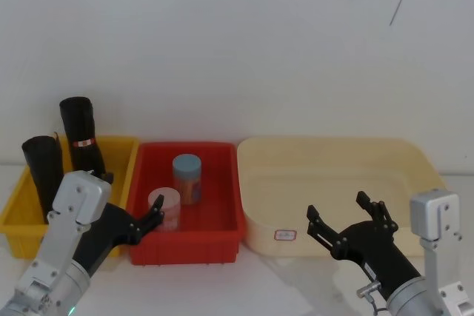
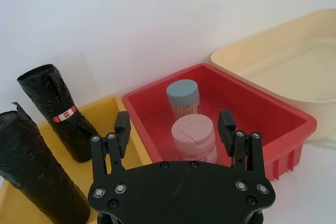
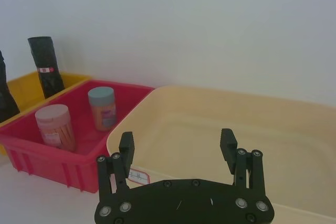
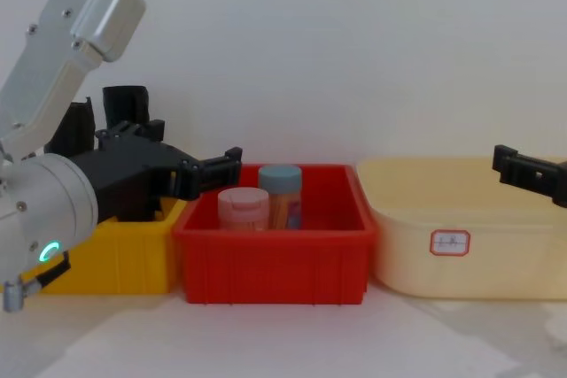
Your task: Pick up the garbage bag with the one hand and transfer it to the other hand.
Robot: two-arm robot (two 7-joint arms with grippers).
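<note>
Garbage bag (image 1: 80, 135) in yellow bin (image 1: 124, 164), creased roll (image 1: 43, 172) just beside.

Garbage bag (image 1: 80, 129): black roll, red-white label band, standing in yellow bin (image 1: 123, 141), rear.

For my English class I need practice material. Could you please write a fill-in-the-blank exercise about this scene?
1. The garbage bag stands in the bin coloured ____.
2. Beside the blue-lidded jar in the red bin stands a jar whose lid is ____.
3. The left gripper and the right gripper are both ____.
Missing words: yellow; pink; open.
</note>
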